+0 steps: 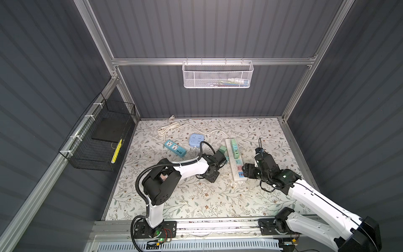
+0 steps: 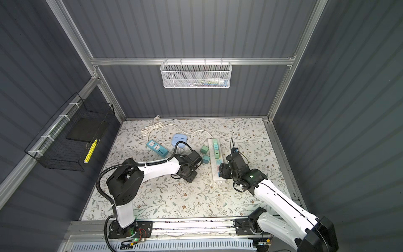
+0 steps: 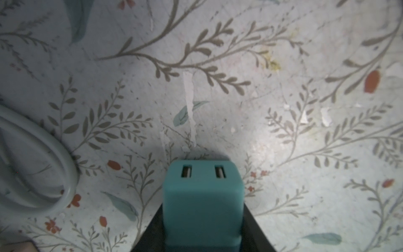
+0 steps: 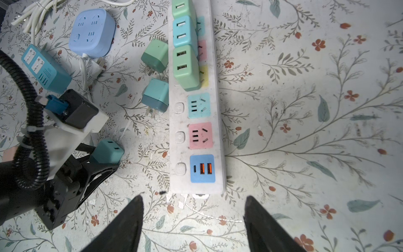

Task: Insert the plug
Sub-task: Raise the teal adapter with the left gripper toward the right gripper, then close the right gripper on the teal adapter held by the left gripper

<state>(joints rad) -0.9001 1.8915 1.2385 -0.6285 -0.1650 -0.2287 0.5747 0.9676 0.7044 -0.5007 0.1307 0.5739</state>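
Fingers (image 3: 253, 235) of the left end effector (image 3: 203, 209) are pressed against both sides of a teal plug (image 3: 202, 187), which is pinched between them with its face of two USB slots turned toward the wrist camera; its prongs are hidden. Whether the plug rests on the floral bench (image 4: 305, 109) or is held just above it cannot be told. It is kept apart from the white power strip (image 4: 216, 131), on the side where the strip's round switches are set. The right end effector (image 4: 194, 197) is spread wide with nothing between its fingers and is held just off the strip's near end, beside the blue USB panel (image 4: 202, 168). Next along the strip, a pink socket (image 4: 200, 135) and a teal socket (image 4: 198, 105) are left free, while three chargers (image 4: 186, 67) are plugged in beyond them. Two loose chargers, one green (image 4: 154, 55) and one teal (image 4: 155, 97), are laid on the bench just beside the strip. Farther out, a blue socket cube (image 4: 92, 32), a small teal strip (image 4: 45, 68) and a coiled white cord (image 4: 37, 13) are seen.
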